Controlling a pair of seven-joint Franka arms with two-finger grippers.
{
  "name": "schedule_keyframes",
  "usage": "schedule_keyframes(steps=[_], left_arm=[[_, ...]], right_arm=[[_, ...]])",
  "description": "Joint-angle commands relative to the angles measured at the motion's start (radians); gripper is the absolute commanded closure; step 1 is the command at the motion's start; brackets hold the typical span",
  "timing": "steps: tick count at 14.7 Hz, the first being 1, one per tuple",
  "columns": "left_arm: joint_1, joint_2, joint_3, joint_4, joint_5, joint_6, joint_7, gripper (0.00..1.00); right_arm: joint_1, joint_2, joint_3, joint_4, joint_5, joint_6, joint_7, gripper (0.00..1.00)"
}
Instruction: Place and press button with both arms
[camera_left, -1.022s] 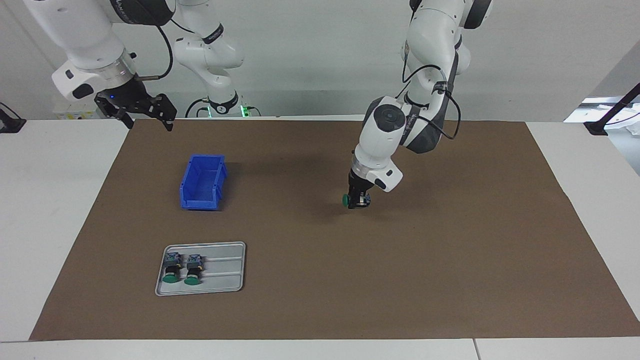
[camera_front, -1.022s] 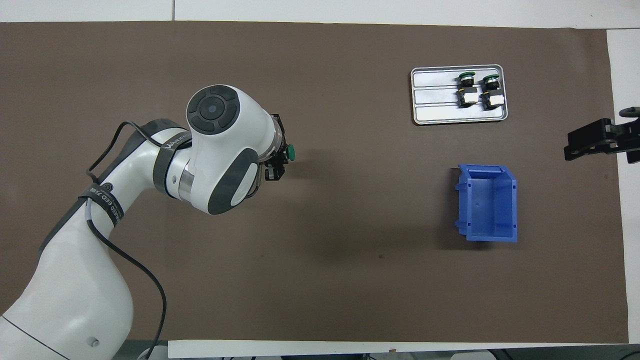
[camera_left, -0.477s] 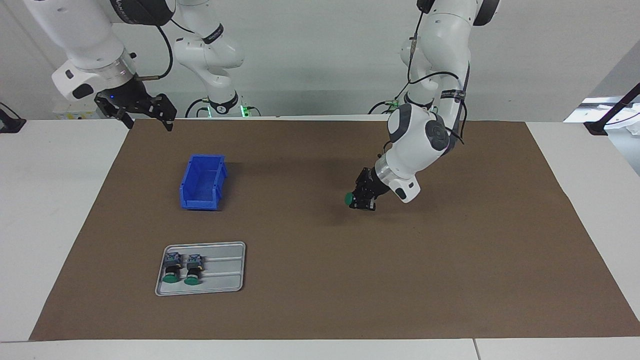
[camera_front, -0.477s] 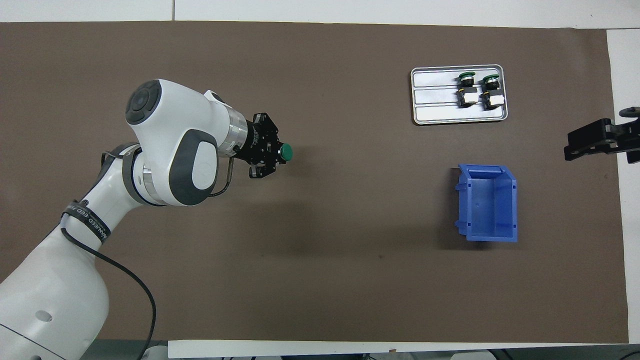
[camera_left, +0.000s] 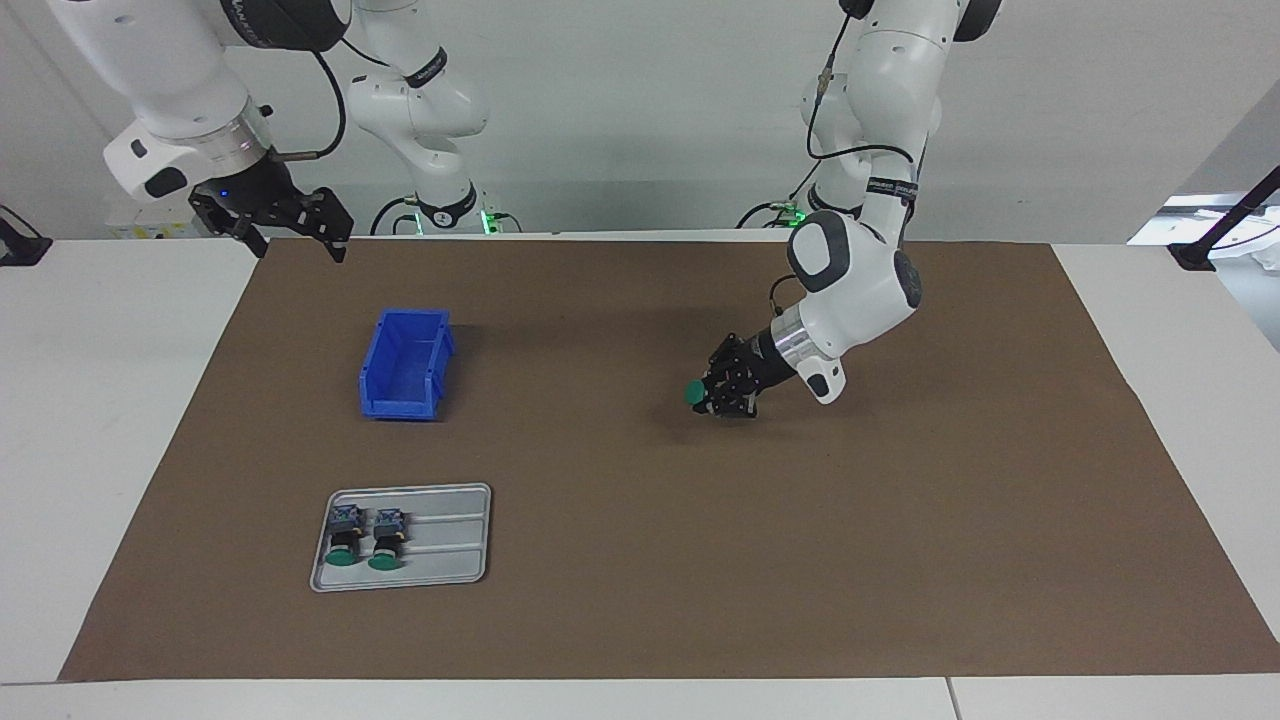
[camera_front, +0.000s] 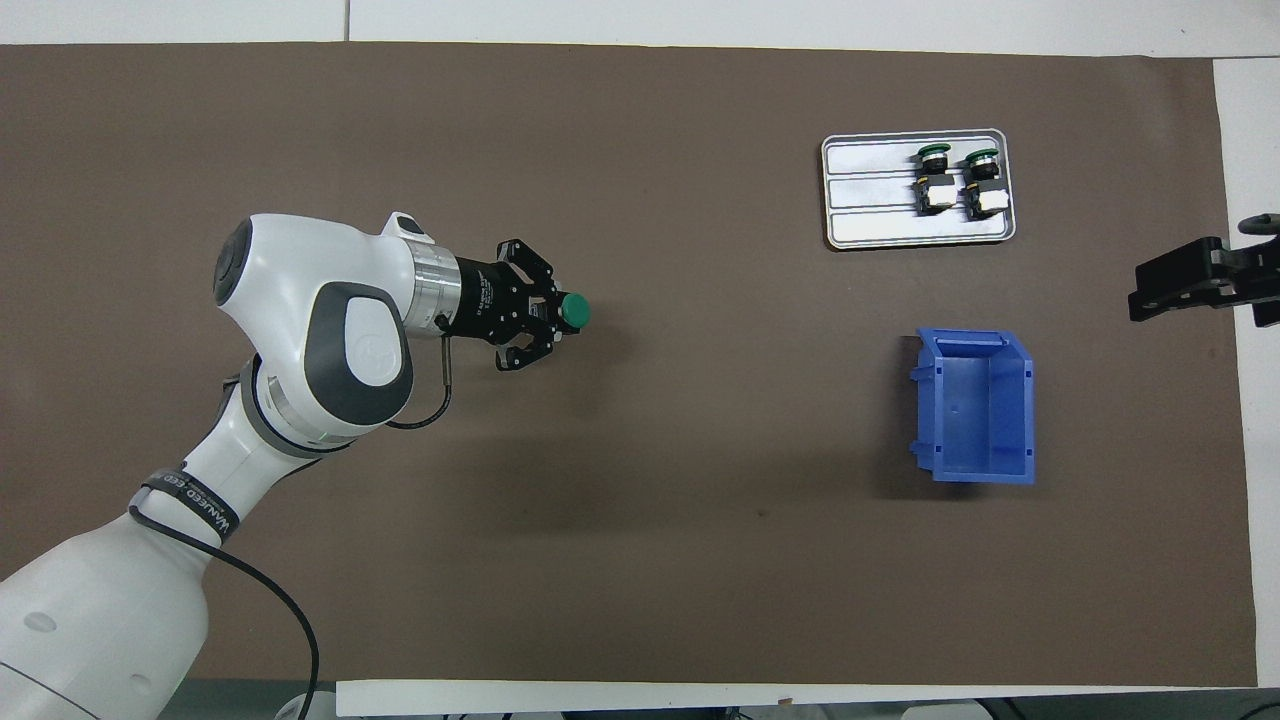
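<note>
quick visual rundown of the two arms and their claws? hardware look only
Both arms are glossy white jointed shells with dark grey joint covers. The left arm has a silver wrist ring, lettered black bands and loose black cables. The right arm shows a black cable and a small blue light above its claw. The left claw and right claw are black linkage two-finger units.

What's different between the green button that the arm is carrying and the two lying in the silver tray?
The held button is gripped in the left gripper over the bare brown mat; the two tray buttons lie loose, side by side, in the grey tray. The held button's cap points sideways toward the right arm's end; the tray buttons' caps point away from the robots. All three have the same round green cap.
</note>
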Motion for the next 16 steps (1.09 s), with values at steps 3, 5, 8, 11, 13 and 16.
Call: schedule_keyframes(steps=[3,5,8,11,13,16], left_arm=[[0.022,-0.051,-0.002,-0.104,-0.269,0.021,0.260,0.89],[0.047,-0.045,-0.004,-0.111,-0.335,0.012,0.308,0.89],[0.051,-0.042,-0.004,-0.118,-0.430,-0.019,0.380,0.89],[0.053,-0.018,-0.004,-0.121,-0.513,-0.068,0.497,0.89],[0.065,-0.005,-0.002,-0.122,-0.532,-0.111,0.561,0.89],[0.076,0.021,-0.004,-0.119,-0.553,-0.122,0.572,0.89]], right_arm=[[-0.004,-0.017,0.001,-0.018,0.005,-0.005,-0.023,0.01],[-0.004,-0.017,0.001,-0.018,0.005,-0.005,-0.023,0.00],[-0.004,-0.017,0.001,-0.018,0.005,-0.005,-0.023,0.00],[-0.004,-0.017,0.001,-0.018,0.005,-0.005,-0.023,0.00],[-0.004,-0.017,0.001,-0.018,0.005,-0.005,-0.023,0.01],[-0.004,-0.017,0.001,-0.018,0.005,-0.005,-0.023,0.00]])
